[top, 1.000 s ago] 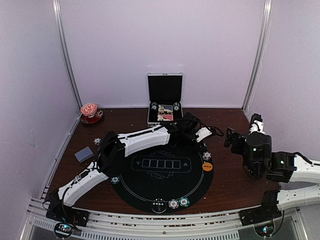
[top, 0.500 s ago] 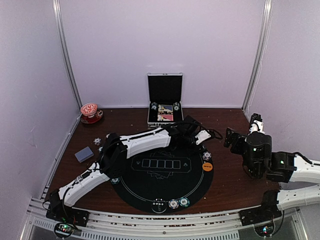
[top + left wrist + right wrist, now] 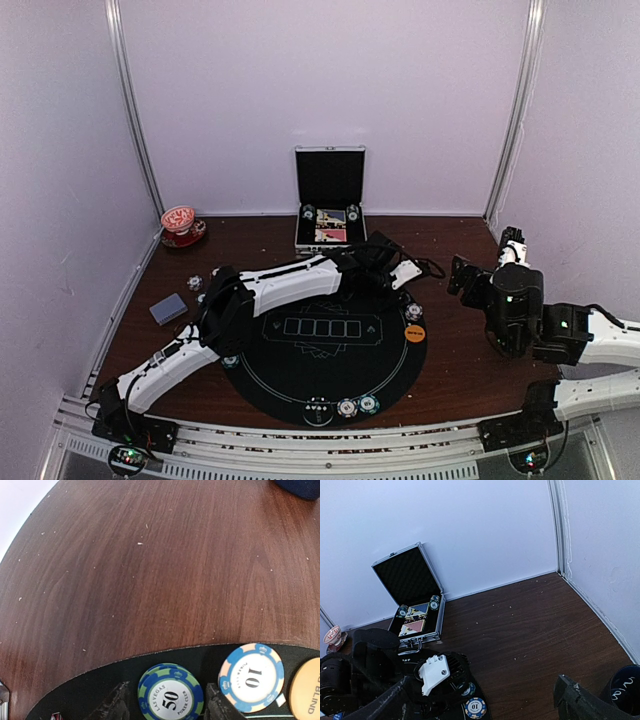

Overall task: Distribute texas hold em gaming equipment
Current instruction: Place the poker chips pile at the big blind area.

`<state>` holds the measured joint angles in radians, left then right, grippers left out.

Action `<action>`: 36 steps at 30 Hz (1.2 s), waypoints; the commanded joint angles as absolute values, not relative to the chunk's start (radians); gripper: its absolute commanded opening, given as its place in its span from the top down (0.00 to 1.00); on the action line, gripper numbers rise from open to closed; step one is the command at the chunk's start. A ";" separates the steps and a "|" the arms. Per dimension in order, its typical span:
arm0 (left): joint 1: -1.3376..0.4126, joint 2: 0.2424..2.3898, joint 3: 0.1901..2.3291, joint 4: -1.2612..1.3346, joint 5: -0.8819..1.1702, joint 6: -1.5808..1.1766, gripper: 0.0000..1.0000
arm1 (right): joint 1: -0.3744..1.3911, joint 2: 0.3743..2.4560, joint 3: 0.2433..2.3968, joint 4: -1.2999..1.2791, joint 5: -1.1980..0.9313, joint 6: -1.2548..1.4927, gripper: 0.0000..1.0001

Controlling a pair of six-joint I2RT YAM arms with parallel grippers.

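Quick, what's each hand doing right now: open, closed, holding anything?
Left hand: slightly open, fingers either side of the blue-and-green round poker chip marked 50, not clamping it.
Right hand: wide open, empty.

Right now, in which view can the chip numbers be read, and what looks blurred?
Left wrist view: sharp, the 50 chip and 10 chip read clearly, left claw fingers dark. Top view: chips too small to read. Right wrist view: right claw fingers blurred.

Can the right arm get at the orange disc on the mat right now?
Probably yes. The orange disc lies at the right edge of the mat, on the side of the open right gripper; the left gripper sits farther back, not over it.
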<state>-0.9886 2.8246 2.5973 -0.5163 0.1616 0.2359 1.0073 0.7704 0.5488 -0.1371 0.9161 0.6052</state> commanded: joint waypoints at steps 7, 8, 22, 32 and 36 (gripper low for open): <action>-0.991 2.774 2.580 -0.492 0.175 0.220 0.44 | 1.006 0.770 0.544 -0.124 0.915 0.594 0.02; -0.991 2.765 2.570 -0.491 0.175 0.220 0.44 | 1.005 0.770 0.544 -0.125 0.914 0.594 0.02; -0.991 2.634 2.444 -0.492 0.164 0.218 0.34 | 1.006 0.776 0.544 -0.122 0.912 0.591 0.02; -0.989 2.362 2.127 -0.484 0.118 0.265 0.13 | 1.007 0.780 0.546 -0.122 0.908 0.584 0.02; -0.957 2.189 1.924 -0.445 0.031 0.299 0.04 | 1.007 0.805 0.551 -0.109 0.888 0.567 0.02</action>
